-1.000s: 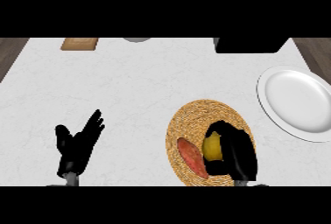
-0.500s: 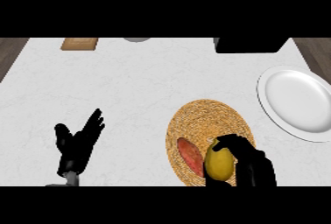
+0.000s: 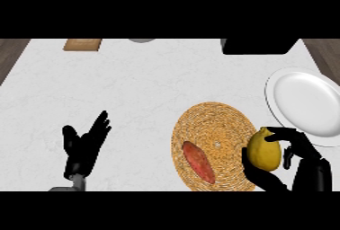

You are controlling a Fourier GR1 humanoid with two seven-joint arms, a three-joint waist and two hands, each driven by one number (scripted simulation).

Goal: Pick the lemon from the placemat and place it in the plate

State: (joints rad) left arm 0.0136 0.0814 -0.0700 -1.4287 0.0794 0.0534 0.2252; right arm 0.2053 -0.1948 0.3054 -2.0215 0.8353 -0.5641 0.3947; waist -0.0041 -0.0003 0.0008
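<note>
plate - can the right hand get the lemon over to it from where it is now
Probably yes: the right hand holds the lemon at the placemat's right edge, and nothing stands between it and the plate.

A white marbled worktop (image 3: 133, 85) fills the frame. Dark wood floor (image 3: 10, 51) shows at the upper left and upper right corners. Light is even.

The lemon (image 3: 263, 150) in the right hand (image 3: 292, 164) looks smooth and waxy; the placemat (image 3: 216, 146) beside it coarse woven straw; the plate (image 3: 305, 105) beyond it glossy white ceramic.
</note>
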